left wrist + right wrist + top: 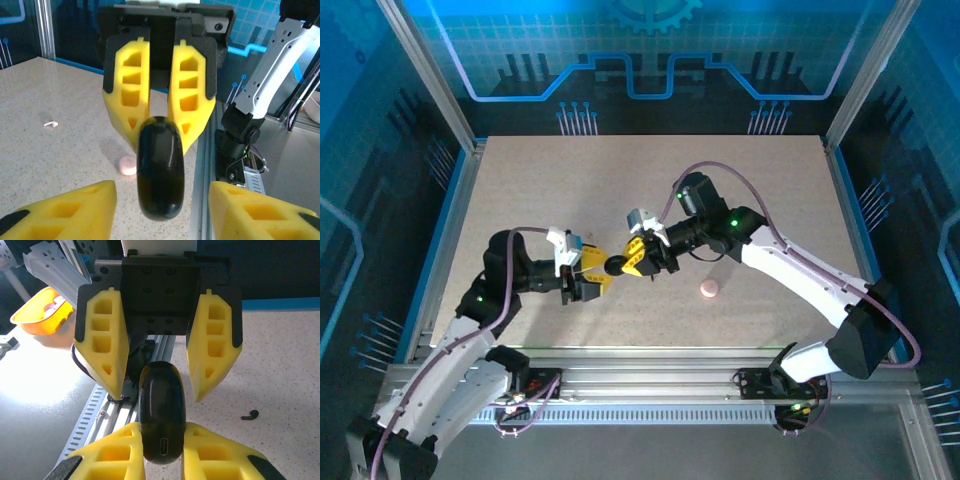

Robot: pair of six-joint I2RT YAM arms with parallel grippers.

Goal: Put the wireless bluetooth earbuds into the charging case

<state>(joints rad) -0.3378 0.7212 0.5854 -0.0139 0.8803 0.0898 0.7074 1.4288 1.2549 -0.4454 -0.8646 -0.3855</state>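
Right wrist view: black comma-shaped earbud [250, 415] lies on speckled surface [280, 365], right of charging case [160, 415]. Left wrist view: pink puck [127, 165] on surface beyond case. Grip: right hand [161, 440] clamped on case; left hand [157, 390] spread wide, fingers flanking case, apart from it. Case glossy black, rounded, port on end.

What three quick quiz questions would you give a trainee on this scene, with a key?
1. True or false: the left claw is shut on the black case.
2. The round puck on the table is: A pink, B green, C blue.
3. Fill in: the case is gripped by the ____ claw.
Key: 1 false, it is open around the case; 2 A; 3 right claw.
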